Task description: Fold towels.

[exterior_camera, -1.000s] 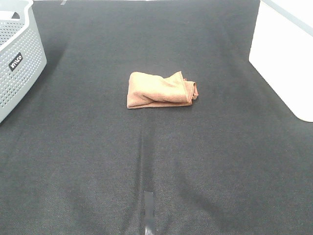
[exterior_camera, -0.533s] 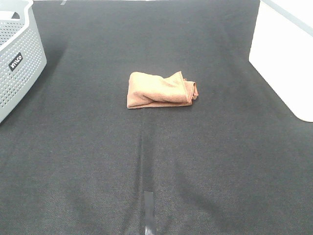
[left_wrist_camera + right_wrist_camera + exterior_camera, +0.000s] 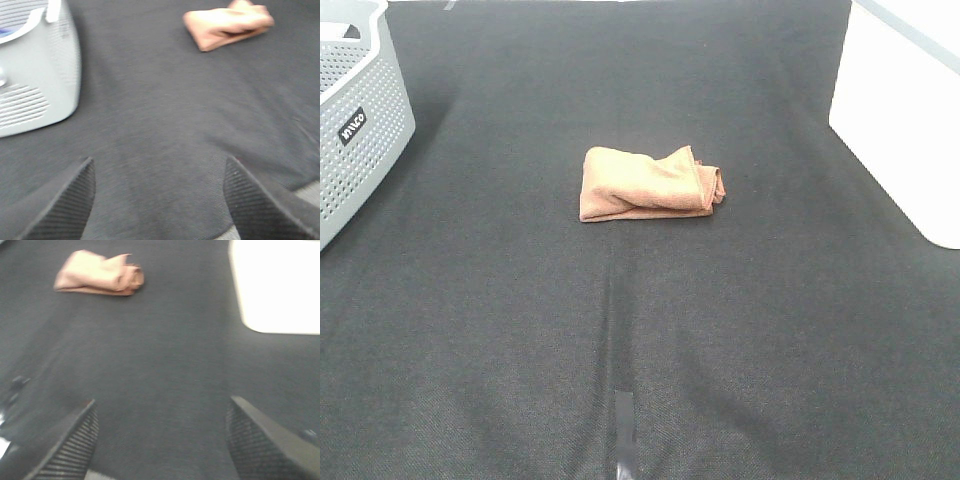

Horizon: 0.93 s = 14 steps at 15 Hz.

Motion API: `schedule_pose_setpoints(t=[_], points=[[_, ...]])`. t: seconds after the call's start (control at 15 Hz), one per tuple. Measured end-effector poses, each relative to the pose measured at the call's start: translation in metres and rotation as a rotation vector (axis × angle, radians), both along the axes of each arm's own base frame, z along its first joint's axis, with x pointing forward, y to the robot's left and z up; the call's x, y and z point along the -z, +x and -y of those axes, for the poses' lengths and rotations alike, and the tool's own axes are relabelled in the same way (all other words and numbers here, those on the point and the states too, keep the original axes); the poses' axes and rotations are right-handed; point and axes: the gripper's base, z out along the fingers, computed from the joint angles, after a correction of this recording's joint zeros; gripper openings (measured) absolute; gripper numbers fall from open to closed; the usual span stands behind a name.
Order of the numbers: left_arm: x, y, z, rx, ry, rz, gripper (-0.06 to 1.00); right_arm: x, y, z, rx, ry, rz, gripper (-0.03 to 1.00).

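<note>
The reddish-brown towel (image 3: 650, 184) lies bunched and roughly folded on the black mat (image 3: 520, 300), near the middle of the exterior high view. It also shows in the left wrist view (image 3: 227, 24) and in the right wrist view (image 3: 99, 273). Neither arm shows in the exterior high view. My left gripper (image 3: 159, 200) is open and empty, well short of the towel, over bare mat. My right gripper (image 3: 162, 440) is open and empty, also far from the towel.
A grey perforated basket (image 3: 355, 130) stands at the far left edge; it also shows in the left wrist view (image 3: 35, 75). A white bin (image 3: 910, 110) stands at the far right, also in the right wrist view (image 3: 280, 285). A tape strip (image 3: 624, 425) marks the mat's front.
</note>
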Motion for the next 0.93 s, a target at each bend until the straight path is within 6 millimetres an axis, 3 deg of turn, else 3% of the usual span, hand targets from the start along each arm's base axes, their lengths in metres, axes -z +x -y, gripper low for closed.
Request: schedule_pose_setpoints(t=[0.2,0.93], points=[[0.0,0.001,0.0005,-0.081,0.0,0.0,0.69,0.0,0.0003,-0.001,0.051,0.003,0.0,0.68],[0.0,0.001,0.0005,-0.083,0.0,0.0,0.69,0.0005,0.0005,-0.001,0.051,0.003,-0.002,0.68]])
